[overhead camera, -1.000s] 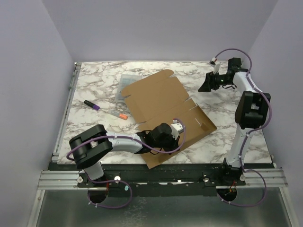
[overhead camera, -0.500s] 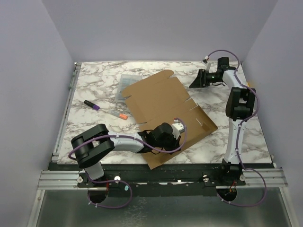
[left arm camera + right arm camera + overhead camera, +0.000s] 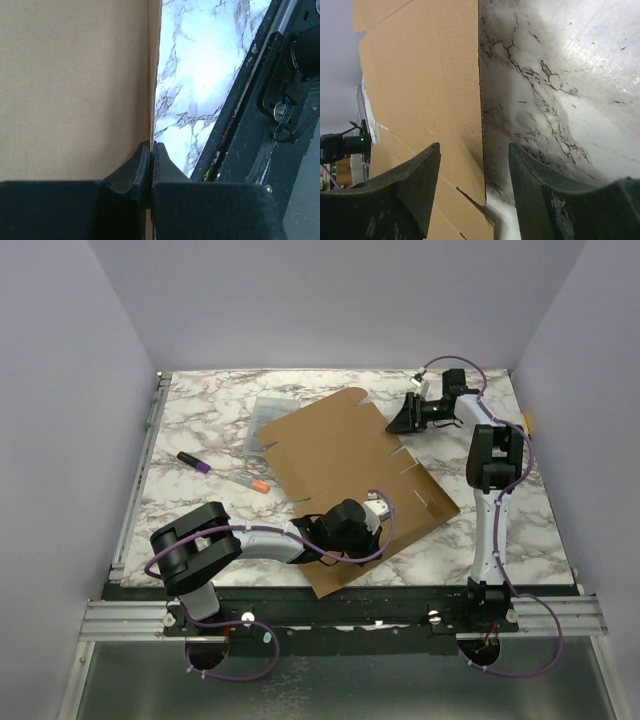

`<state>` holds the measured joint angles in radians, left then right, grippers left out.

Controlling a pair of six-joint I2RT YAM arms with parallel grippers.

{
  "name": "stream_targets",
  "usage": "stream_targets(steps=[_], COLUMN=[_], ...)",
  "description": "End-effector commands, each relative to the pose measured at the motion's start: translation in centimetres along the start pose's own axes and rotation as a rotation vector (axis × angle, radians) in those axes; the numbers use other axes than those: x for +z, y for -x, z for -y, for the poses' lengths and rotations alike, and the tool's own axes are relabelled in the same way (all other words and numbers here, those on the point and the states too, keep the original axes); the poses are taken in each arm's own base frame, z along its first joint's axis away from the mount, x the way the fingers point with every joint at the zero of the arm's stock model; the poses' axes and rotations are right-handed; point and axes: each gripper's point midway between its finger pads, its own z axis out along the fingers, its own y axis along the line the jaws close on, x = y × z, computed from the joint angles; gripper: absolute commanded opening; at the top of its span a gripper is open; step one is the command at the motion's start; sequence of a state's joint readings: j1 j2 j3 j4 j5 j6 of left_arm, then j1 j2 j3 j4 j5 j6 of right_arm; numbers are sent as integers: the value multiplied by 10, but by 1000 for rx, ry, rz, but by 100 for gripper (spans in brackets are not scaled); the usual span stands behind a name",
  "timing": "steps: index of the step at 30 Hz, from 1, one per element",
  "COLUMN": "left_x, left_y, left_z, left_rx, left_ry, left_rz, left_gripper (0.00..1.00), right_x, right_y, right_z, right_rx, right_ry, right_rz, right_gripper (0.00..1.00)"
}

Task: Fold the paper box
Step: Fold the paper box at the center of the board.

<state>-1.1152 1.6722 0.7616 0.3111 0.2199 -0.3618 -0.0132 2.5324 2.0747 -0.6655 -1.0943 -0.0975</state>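
- A black marker with a purple cap [image 3: 194,461] and a slim orange-capped pen [image 3: 248,483] are lying on the left part of the white-and-grey marbled bench [image 3: 200,410], exactly where they were a second ago.
- A small clear plastic compartment case [image 3: 271,412] is sitting at the far side, partly under the far left corner of the cardboard, and it has not moved.
- The plain brown cardboard die-cut paper box [image 3: 340,455] is lying open and nearly flat across the middle of the bench. It is turned at an angle, with its near corner reaching the front edge, and its position is almost unchanged.
- The left end effector [image 3: 151,146] is staying low over the near part of the sheet. Its fingers are pressed together, pinching the edge of the paper box, as they were before.
- The right end effector [image 3: 475,160] is the main change. A second ago it was hanging well apart from the sheet near the far right corner, and it has since swung leftward to the box's far right edge.
- Its fingers [image 3: 415,175] are standing spread, with the cardboard edge running between them and neither finger visibly touching it.
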Motion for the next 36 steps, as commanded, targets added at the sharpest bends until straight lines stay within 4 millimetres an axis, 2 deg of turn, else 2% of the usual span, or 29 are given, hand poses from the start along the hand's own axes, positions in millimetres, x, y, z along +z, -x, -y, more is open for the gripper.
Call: stream_targets(steps=[1, 12, 36], left_x=[-2, -2, -5], left_y=[-30, -25, -20], left_z=[-10, -11, -12], left_rx=[-17, -14, -23], left_ry=[56, 71, 86], left_rz=[-116, -113, -97], left_gripper=[1, 3, 6], right_x=[3, -2, -5], right_y=[-5, 2, 5], right_z=[-2, -10, -13], right_rx=[1, -35, -57], right_ry=[46, 35, 29], right_rz=[5, 15, 21], right_gripper=[59, 60, 60])
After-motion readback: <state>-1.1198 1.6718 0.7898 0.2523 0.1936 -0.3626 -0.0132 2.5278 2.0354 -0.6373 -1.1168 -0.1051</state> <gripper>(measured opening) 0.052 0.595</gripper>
